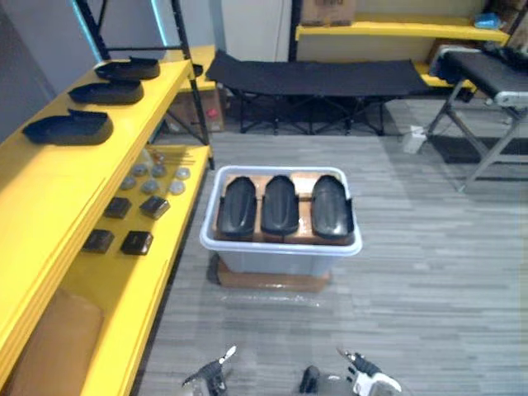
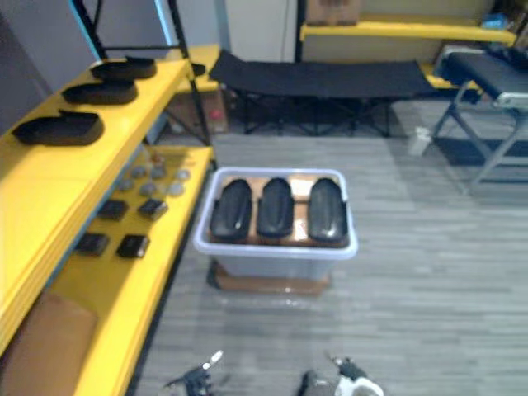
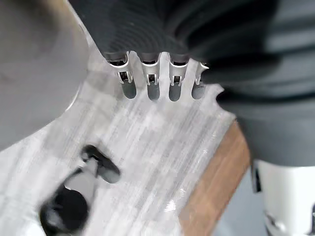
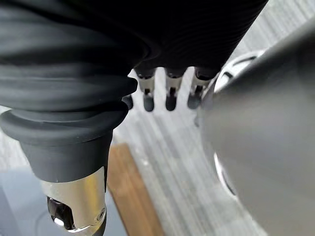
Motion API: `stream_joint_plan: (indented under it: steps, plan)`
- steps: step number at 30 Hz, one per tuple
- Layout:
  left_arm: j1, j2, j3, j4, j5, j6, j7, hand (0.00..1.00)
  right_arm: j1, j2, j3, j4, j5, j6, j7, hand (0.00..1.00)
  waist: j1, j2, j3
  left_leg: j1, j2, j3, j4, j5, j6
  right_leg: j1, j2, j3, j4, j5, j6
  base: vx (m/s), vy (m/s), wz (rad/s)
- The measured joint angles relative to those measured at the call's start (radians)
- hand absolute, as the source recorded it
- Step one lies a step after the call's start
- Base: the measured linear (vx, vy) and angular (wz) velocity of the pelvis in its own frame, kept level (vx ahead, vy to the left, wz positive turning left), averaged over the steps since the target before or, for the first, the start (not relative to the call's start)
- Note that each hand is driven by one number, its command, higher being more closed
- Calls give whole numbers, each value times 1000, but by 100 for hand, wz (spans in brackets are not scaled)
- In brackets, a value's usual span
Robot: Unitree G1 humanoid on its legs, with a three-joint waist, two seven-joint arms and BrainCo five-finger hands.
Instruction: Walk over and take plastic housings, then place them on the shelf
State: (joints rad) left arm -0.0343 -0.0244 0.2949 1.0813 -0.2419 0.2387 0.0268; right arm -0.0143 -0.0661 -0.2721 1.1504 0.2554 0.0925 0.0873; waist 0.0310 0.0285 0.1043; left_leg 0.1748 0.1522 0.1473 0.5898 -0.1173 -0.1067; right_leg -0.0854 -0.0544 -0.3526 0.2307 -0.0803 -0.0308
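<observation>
A yellow metal shelf (image 1: 49, 190) runs down the frame's left, with small black blocks (image 1: 120, 223) on its lower tier. A black folding cot (image 1: 318, 76) crosses the top. At centre, three glossy black oval plastic housings (image 1: 279, 205) lie side by side in a pale grey bin (image 1: 280, 247). Three more sit on the shelf's top tier. At the bottom edge, the left hand (image 1: 213, 375) and right hand (image 1: 369, 381) hang loose-fingered and empty.

Counted six plastic housings (image 1: 279, 205) in all: three side by side in the one pale bin (image 1: 280, 246) at centre frame, three more in a row along the top yellow shelf (image 1: 58, 173) at upper left. Counted four small black blocks (image 1: 118, 208) on the lower shelf (image 1: 157, 280) at left, beside a cluster of grey discs (image 1: 157, 172) too small to number. Noted one wooden board (image 1: 272, 280) under the bin and one black cot (image 1: 318, 76) at top centre.
</observation>
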Motion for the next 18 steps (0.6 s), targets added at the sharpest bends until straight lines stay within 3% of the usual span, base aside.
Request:
stream_joint_plan:
  steps: [1,3,5,6,8,9,10,12,16,18]
  plan:
    - [4,10,3,-1,-17,-17,6,0,4,-3,1,-1,-18,-1,1,0,1,-2,1,-79,30,-1,163,36,-3,31,9,1,-31,-6,-1,74,-105,-14]
    - [1,10,7,-10,-16,-48,20,0,16,-9,-4,2,-33,0,-4,0,0,11,5,-180,58,7,319,-69,23,91,15,-3,-69,-10,1,101,-6,-1]
    - [2,13,3,-13,-16,-66,32,0,14,-8,-4,2,-32,-2,-6,0,10,10,8,-240,53,33,304,-135,31,155,6,4,-107,-1,16,-61,84,-15]
    - [6,17,-9,-13,-17,-71,37,0,7,-3,-6,2,-32,-3,-8,0,15,7,9,-271,27,35,211,-159,34,184,-10,15,-123,-3,39,-257,124,-28]
    - [15,16,-37,-12,-24,-86,41,0,-8,1,-13,1,-33,-7,-16,0,23,20,6,-271,-12,21,-131,-149,26,185,-24,49,-107,-23,79,-220,153,-39]
    - [20,27,-42,-6,-24,-89,42,0,-15,14,-10,1,-33,-7,-23,0,39,15,0,-236,-45,55,-217,-139,43,173,-43,90,-100,-23,102,133,200,-29]
    - [27,42,-41,-5,-23,-90,45,0,-16,32,-8,0,-33,-7,-24,0,39,-16,-9,-219,-81,66,-272,-122,57,172,-62,114,-127,-14,105,263,200,-23]
    - [28,54,-40,-2,-21,-95,43,0,-23,39,-2,1,-33,-6,-26,0,54,-33,-7,-212,-99,86,-266,-118,63,185,-75,132,-166,-1,106,277,139,-15]
    - [37,52,-35,0,-23,-99,46,0,-29,40,19,-3,-34,-9,-48,0,65,-31,-11,-149,-111,111,-292,-117,64,236,-85,134,-188,30,107,248,46,-15]
    - [34,43,-45,2,-13,-102,48,0,-32,34,17,-5,-67,-37,-38,0,65,-25,-15,-105,-111,109,-367,-114,73,186,-85,131,-63,10,122,172,5,-12]
